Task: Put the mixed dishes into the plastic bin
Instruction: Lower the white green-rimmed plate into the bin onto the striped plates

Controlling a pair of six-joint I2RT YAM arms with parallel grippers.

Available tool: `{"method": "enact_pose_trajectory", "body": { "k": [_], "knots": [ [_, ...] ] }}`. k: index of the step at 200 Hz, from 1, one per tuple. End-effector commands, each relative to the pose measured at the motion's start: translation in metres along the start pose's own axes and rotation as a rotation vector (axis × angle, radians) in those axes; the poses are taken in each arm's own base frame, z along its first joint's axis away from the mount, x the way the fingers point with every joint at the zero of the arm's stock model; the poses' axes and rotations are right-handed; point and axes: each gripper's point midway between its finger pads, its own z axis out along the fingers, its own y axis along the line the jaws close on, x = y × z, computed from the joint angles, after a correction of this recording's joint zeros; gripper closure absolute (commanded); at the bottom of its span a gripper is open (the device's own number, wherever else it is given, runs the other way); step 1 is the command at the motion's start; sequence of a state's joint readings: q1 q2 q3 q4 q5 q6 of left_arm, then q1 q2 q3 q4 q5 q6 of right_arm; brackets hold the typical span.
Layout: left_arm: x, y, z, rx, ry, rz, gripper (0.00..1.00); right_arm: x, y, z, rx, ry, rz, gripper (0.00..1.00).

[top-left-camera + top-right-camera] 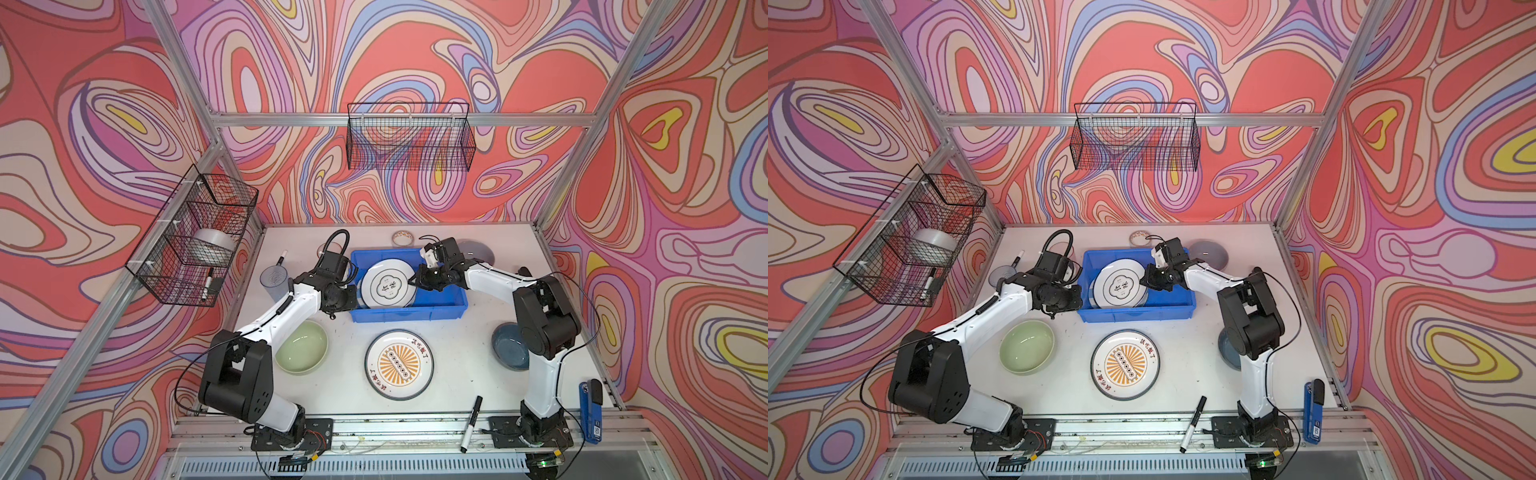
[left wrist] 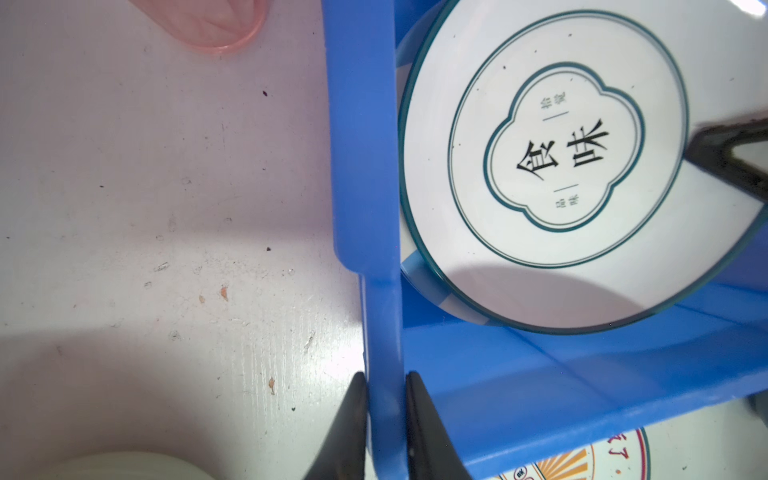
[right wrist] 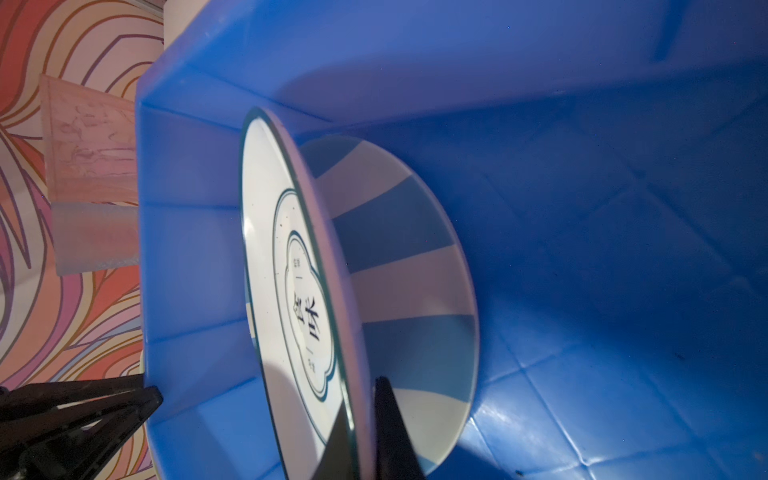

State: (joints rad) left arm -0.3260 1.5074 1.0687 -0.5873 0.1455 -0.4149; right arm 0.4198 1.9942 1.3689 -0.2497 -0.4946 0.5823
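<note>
The blue plastic bin (image 1: 407,318) stands mid-table. In it a white plate with a teal rim (image 1: 388,286) tilts over a blue-and-white striped plate (image 3: 399,257). My right gripper (image 3: 361,390) is shut on the white plate's edge, one finger on each face. My left gripper (image 2: 385,376) is shut on the bin's left wall (image 2: 361,166). On the table lie a pale green bowl (image 1: 301,347), a white plate with an orange sunburst (image 1: 400,364), a dark blue bowl (image 1: 509,347), a lavender bowl (image 1: 478,251), a bluish tumbler (image 1: 274,282) and a pink tumbler (image 2: 216,25).
A small patterned bowl sits behind the bin. One marker (image 1: 471,424) lies at the front edge and another (image 1: 281,258) at the back left. A blue tool (image 1: 592,409) rests at the front right. Black wire baskets (image 1: 409,137) (image 1: 195,237) hang on the walls.
</note>
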Motion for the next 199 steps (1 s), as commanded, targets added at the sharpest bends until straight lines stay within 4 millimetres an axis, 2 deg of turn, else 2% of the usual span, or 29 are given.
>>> {"method": "enact_pose_trajectory", "body": {
  "k": [1,31,105,163,199],
  "knots": [
    [-0.008,-0.004,-0.004,0.009,-0.009,-0.002,0.80,-0.004,0.004,0.005,-0.039,-0.010,0.003,0.85],
    [-0.007,-0.005,-0.004,0.016,-0.007,-0.001,0.80,-0.004,0.002,0.007,-0.024,-0.006,0.003,0.76],
    [-0.009,-0.007,-0.006,0.030,-0.016,-0.005,0.80,0.004,-0.005,0.010,0.078,0.021,-0.049,0.65],
    [-0.008,-0.007,-0.009,0.033,-0.024,-0.003,0.80,0.004,-0.011,0.006,0.214,0.021,-0.120,0.57],
    [-0.008,-0.008,-0.009,0.040,-0.028,-0.011,0.80,0.005,-0.011,0.006,0.241,0.024,-0.137,0.57]
  ]
}}
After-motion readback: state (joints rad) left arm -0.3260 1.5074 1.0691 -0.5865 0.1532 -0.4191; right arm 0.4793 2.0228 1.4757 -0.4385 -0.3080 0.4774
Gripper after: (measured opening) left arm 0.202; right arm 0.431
